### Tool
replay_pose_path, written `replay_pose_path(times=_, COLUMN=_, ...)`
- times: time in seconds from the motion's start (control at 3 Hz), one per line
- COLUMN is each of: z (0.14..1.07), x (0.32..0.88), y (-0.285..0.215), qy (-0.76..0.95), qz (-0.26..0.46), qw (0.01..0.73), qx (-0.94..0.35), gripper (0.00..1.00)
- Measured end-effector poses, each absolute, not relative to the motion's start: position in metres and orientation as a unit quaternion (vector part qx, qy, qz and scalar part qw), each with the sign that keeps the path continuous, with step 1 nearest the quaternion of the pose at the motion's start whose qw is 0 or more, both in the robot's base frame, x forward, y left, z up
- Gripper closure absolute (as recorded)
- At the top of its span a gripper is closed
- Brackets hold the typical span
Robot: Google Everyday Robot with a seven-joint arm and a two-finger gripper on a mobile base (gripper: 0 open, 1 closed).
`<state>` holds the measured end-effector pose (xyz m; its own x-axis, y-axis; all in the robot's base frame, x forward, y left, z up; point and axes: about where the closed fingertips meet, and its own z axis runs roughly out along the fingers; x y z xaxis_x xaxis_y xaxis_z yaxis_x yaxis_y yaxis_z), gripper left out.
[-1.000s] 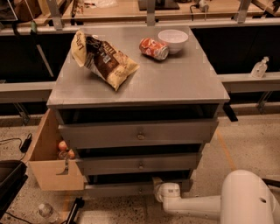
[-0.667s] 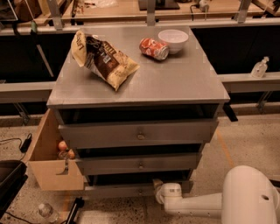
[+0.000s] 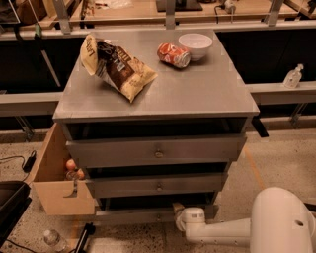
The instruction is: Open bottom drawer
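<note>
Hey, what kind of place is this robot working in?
Probably a robotics lab or workshop: workbenches behind the grey cabinet, a cable on the speckled floor, a chip bag staged on top. The gripper sits low at the bottom drawer.

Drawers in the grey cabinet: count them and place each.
3, stacked: the top drawer, the middle drawer below it, and the bottom drawer lowest. None seem hidden. The gripper is at the bottom drawer's front, right of centre.

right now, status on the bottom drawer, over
Gripper low at bottom drawer, just right of its knob. Drawer looks shut or nearly. Cardboard box sits to its left, not in front.
</note>
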<state>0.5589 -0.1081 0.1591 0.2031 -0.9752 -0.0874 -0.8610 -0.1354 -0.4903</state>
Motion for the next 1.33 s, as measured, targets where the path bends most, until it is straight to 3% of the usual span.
replay_pose_path(times=0.33, z=0.1820, x=0.5341, y=-0.1155, qy=0.621, qz=-0.117, qw=0.197, qx=-0.749, gripper=1.00)
replay_pose_path(times=1.33, z=0.1813, x=0.5278, y=-0.1162, qy=0.625, qz=-0.105, qw=0.188, qx=-0.751, gripper=1.00)
